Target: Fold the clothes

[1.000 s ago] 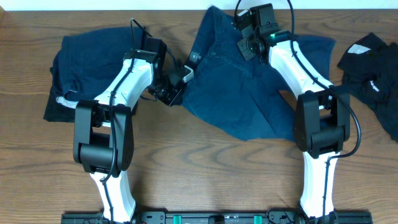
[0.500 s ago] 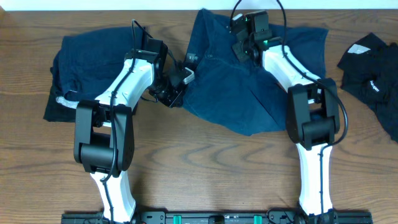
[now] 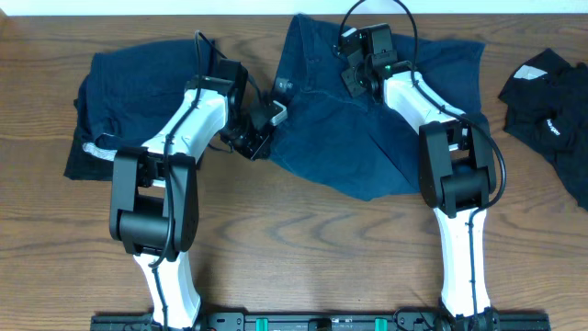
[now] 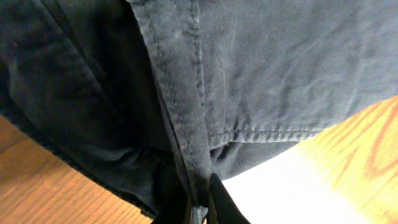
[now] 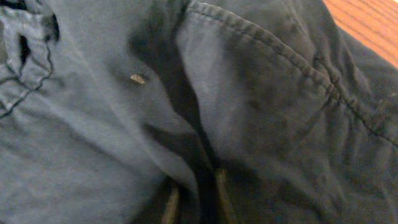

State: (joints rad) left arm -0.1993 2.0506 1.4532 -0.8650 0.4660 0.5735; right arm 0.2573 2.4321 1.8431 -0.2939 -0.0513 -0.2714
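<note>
You saw the black garment [image 3: 551,119] cut off by the overhead view's right edge. Your right fingers [image 5: 221,196] were blurred against the navy shorts [image 5: 267,106], opening and not gripping the cloth.

A brown wood-grain surface [image 3: 303,276] fills nearly the whole overhead view, its darker grain running in long wavy bands from side to side. Along the far edge runs a narrow white strip [image 3: 138,5]; whether it is wall or floor cannot be told. In the left wrist view the wood looks orange, with a bright white patch of glare [image 4: 292,186] on it. The right wrist view shows only an orange-brown corner of it.
</note>
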